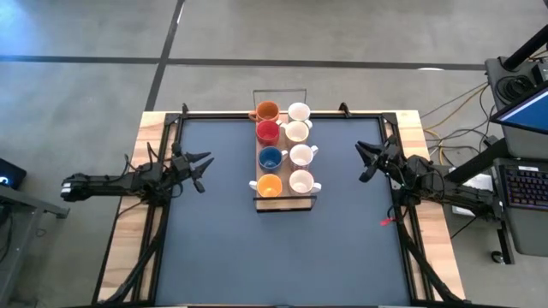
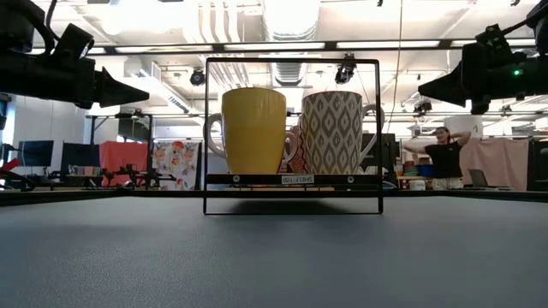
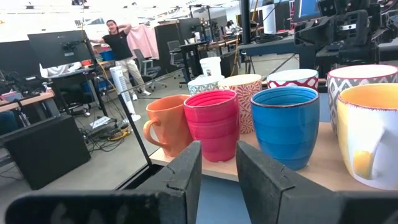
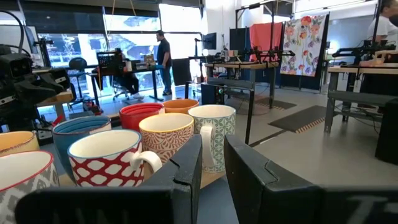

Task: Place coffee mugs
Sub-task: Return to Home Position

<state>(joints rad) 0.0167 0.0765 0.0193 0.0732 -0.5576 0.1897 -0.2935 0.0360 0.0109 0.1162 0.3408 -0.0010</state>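
Observation:
Eight coffee mugs stand upright by their bases in two rows on a wooden tray (image 1: 283,203) with a thin black wire frame, at the table's middle towards its far edge. One row holds an orange mug (image 1: 268,110), a red one (image 1: 268,131), a blue one (image 1: 271,157) and an orange-yellow one (image 1: 270,185). The other row holds several white patterned mugs (image 1: 301,155). My left gripper (image 1: 204,171) hovers open to the left of the tray. My right gripper (image 1: 365,162) hovers open to its right. Each points at the mugs and touches nothing.
The dark table mat (image 1: 282,257) lies bare on the near side of the tray. Wooden strips and black frame rails (image 1: 163,128) edge the table. A keyboard (image 1: 524,184) and cables sit beyond the right edge. People (image 2: 445,158) stand in the room behind.

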